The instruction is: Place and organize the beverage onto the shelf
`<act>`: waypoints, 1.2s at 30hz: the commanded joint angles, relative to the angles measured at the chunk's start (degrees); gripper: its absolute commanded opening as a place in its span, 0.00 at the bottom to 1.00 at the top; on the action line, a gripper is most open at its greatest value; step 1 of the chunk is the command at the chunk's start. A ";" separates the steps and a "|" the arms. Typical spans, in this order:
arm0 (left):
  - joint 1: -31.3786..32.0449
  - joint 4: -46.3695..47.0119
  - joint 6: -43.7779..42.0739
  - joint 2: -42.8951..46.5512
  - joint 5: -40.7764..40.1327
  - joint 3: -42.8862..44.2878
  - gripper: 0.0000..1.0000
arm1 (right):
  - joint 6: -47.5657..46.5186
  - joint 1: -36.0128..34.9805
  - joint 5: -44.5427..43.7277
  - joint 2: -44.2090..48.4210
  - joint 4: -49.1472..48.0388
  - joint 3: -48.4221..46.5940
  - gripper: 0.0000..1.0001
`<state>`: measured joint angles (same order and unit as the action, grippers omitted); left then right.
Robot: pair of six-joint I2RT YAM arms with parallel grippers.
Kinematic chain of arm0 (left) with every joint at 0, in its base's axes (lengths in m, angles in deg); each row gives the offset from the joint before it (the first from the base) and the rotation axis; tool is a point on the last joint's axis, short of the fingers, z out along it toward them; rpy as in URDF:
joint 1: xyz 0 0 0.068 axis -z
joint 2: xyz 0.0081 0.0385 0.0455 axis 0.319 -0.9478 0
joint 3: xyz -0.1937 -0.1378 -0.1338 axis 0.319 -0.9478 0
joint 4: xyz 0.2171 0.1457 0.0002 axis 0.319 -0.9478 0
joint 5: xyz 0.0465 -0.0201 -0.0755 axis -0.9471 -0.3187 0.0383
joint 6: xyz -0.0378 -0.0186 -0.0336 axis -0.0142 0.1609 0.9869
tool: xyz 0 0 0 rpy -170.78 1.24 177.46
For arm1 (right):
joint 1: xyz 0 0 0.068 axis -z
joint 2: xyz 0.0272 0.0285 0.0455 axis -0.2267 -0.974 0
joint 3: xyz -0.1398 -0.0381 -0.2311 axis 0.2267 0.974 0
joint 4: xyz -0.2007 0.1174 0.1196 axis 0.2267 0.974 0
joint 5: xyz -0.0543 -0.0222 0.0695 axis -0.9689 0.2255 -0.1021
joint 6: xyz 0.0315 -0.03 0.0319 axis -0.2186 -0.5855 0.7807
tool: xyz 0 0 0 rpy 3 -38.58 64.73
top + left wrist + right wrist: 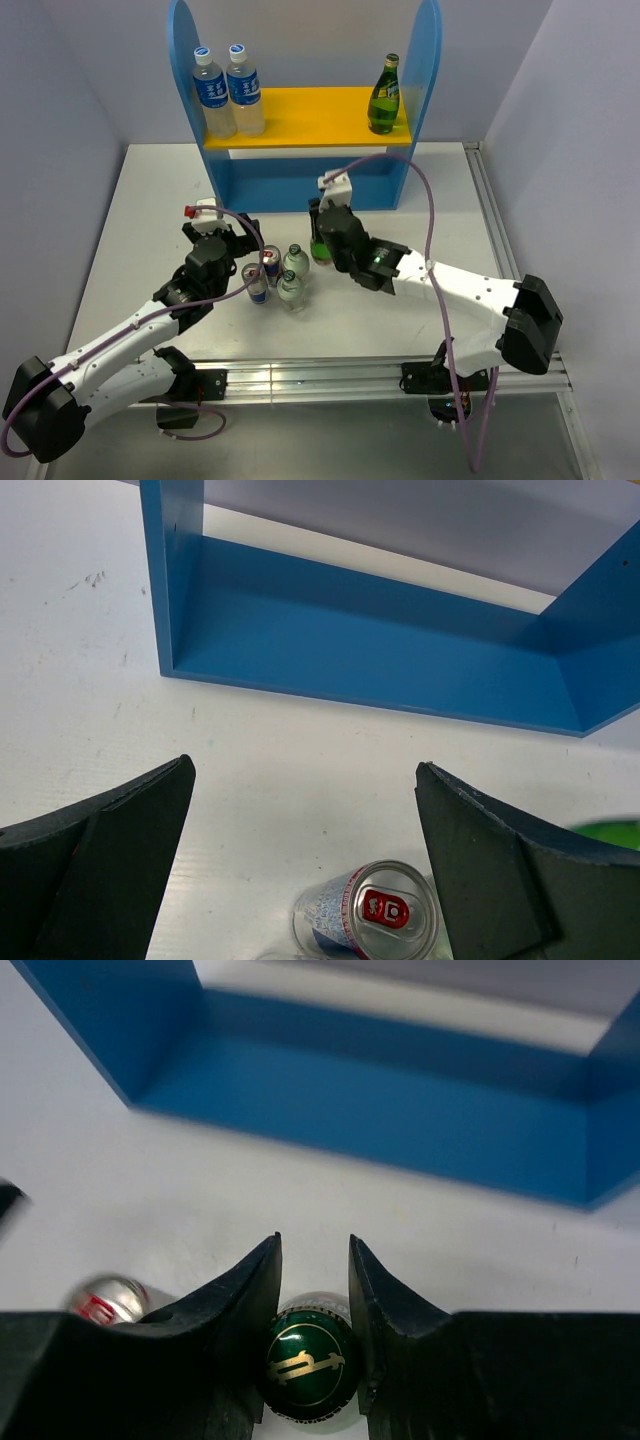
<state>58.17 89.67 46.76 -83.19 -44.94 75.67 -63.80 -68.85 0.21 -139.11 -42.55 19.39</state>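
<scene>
Blue shelf (185, 60), yellow board (310, 115) holding two blue-label bottles (228, 90) and one green bottle (384, 97), right gripper (314, 1260) clamped on second green bottle (310, 1360), left gripper (305, 780) wide above can (375, 910).

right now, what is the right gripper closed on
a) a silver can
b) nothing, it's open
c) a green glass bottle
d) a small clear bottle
c: in the right wrist view the right gripper has its jaws pressed against both sides of the top of the green glass bottle, which is held up off the table in front of the shelf.
</scene>
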 commanded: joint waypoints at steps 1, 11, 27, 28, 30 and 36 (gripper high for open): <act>-0.11 -0.19 0.50 1.14 -0.40 1.80 0.99 | -7.74 0.99 -3.40 3.03 -9.89 -13.54 0.00; -0.11 -0.28 0.23 1.14 -0.66 1.80 0.99 | -12.42 11.70 3.88 -13.29 -3.33 -51.20 0.00; -0.11 -0.19 0.06 0.35 -0.93 1.89 0.99 | -16.47 24.10 9.52 -36.43 3.81 -86.07 0.00; -0.11 -0.11 0.06 0.26 -0.93 1.89 0.99 | -16.29 24.45 9.52 -36.61 3.90 -85.99 0.00; -0.02 -0.02 0.06 0.17 -1.01 1.89 0.99 | -15.94 25.42 9.52 -36.88 4.51 -85.64 0.00; -0.11 -0.19 -0.03 -0.01 -1.10 1.98 0.99 | -15.41 26.48 9.08 -36.61 4.16 -81.33 0.00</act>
<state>58.17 89.32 46.74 -83.23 -44.98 75.67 -79.43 -42.51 8.96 -179.24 -28.76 -61.31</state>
